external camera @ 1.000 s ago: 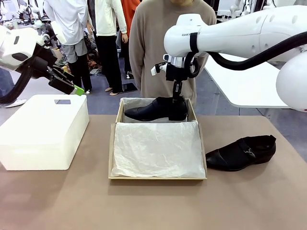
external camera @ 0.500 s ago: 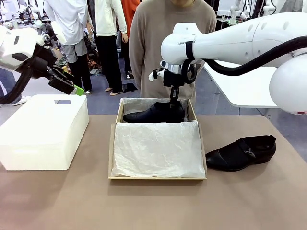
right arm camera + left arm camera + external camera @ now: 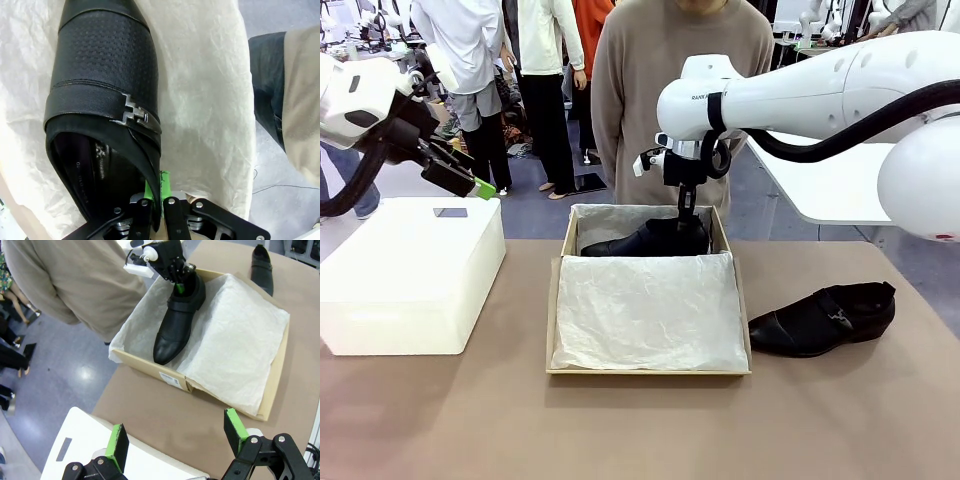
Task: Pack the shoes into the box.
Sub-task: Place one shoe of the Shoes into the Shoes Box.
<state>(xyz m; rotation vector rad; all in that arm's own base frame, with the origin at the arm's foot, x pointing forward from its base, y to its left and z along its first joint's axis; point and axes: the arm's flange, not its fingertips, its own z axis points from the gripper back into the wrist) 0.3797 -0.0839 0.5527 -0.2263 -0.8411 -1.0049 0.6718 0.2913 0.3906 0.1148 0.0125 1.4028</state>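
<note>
The tan cardboard box [image 3: 554, 320] lies open mid-bench [image 3: 640, 430], with white crinkled tissue [image 3: 650, 310] lining its far tray and spread over the near flap. One glossy black shoe [image 3: 642, 240] sits in the tray, toe toward the robot's left, its heel rim pinched by the right tool [image 3: 688, 214]. The other shoe [image 3: 825, 318] rests upright just beside the box's right side.

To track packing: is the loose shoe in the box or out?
Out: the loose shoe lies on the table beside the cardboard shoebox.

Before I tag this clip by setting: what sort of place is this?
Likely a robotics lab: white left arm and right arm work at a brown table, another white table stands behind, and people stand about on a bare grey floor.
</note>
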